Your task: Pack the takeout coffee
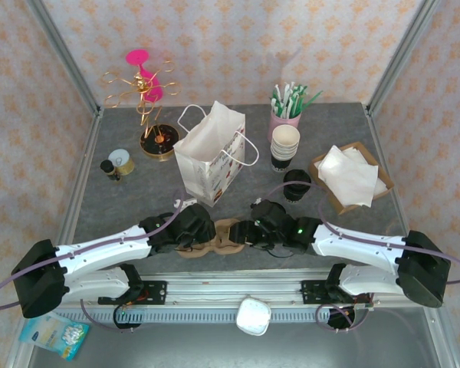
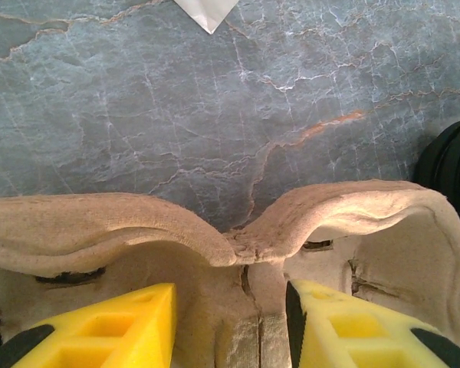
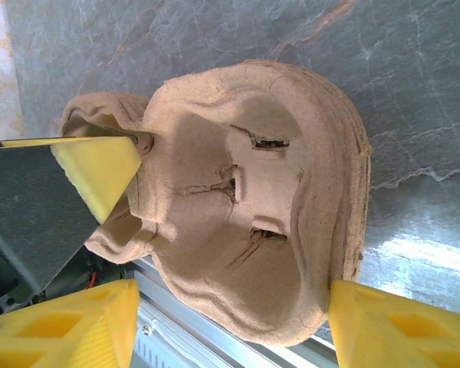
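Broadly, a grey marbled tabletop (image 1: 123, 207) is seen, with a white paper bag (image 1: 211, 157) stood upright at its centre, mouth open. Toward the right edge, a brown box (image 1: 323, 165) of white napkins (image 1: 351, 175) is set.

At the middle of the near edge, a brown pulp cup carrier (image 1: 215, 239) is gripped by the left gripper only. The left gripper (image 1: 197, 239) is closed on the carrier's narrow waist. In the left wrist view its yellow fingers (image 2: 100, 333) are set either side of the middle ridge. The right gripper (image 1: 245, 234) is held open, jaws wide, at the carrier's right cup well. In the right wrist view the fingers are apart, with nothing pinched between them. Layered rims are seen along the carrier's edge there, so more than one may be nested.

A stack of cream-rimmed cups (image 1: 284, 146) is placed right of the bag, toward the far edge. The takeout coffee (image 1: 297, 185), black and lidded, is stood just nearer than that stack, between the bag and the napkin box. It is outside the bag and apart from both grippers.
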